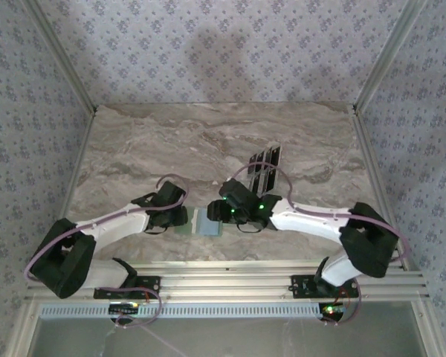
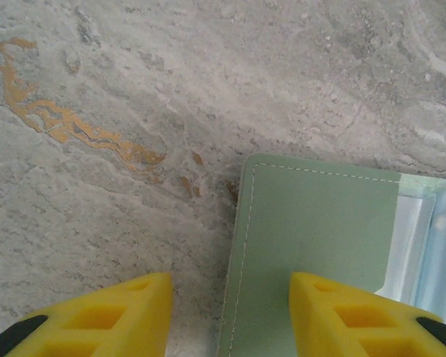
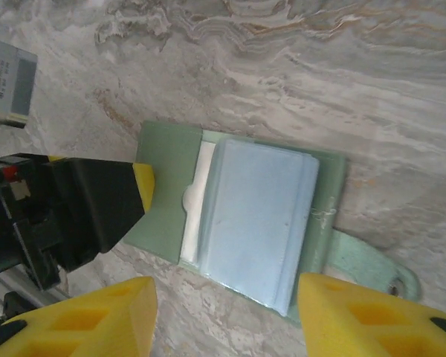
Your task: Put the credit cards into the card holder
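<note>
The card holder (image 1: 202, 223) lies opened flat on the marble table between my two grippers. In the right wrist view it shows a sage-green flap (image 3: 167, 190), a pale blue clear sleeve (image 3: 260, 223) and a strap tab (image 3: 372, 268). My left gripper (image 1: 180, 217) is open, and one of its yellow fingertips (image 3: 144, 186) rests on the green flap. In the left wrist view the holder's (image 2: 312, 245) stitched left edge runs between the left gripper's (image 2: 230, 312) spread fingers. My right gripper (image 3: 227, 316) hangs open well above the holder's right end, holding nothing. Several dark credit cards (image 1: 264, 165) lie in a row behind the right gripper (image 1: 221, 212).
A metal rail (image 1: 223, 279) runs along the table's near edge, and patterned walls (image 1: 208, 52) close in the back and sides. Bare marble (image 1: 134, 149) stretches across the far left. A grey boxy part of the left arm (image 3: 7, 82) sits at the right wrist view's upper left.
</note>
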Robot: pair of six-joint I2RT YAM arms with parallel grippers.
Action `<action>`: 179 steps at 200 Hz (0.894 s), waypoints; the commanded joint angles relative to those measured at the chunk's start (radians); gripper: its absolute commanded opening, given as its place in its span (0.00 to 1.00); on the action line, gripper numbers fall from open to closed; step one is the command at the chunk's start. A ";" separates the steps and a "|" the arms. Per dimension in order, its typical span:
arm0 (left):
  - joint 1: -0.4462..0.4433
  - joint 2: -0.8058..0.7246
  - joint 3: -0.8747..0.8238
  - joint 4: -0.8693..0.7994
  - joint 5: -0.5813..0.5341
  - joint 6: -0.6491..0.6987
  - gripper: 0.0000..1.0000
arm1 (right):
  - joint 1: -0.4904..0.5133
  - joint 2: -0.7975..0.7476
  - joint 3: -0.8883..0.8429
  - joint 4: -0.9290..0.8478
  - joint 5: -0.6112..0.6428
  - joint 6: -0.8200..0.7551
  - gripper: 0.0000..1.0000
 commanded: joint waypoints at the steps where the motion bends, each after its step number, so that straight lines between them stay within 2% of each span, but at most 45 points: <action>1: -0.007 -0.023 -0.020 0.010 -0.009 -0.016 0.46 | 0.007 0.065 0.029 0.017 -0.027 0.007 0.54; 79: -0.008 -0.031 -0.053 0.038 0.004 -0.034 0.45 | 0.001 0.158 0.050 0.055 -0.050 0.011 0.49; 179: -0.007 -0.055 -0.079 0.042 0.007 -0.044 0.45 | -0.011 0.207 0.039 0.056 -0.049 0.030 0.49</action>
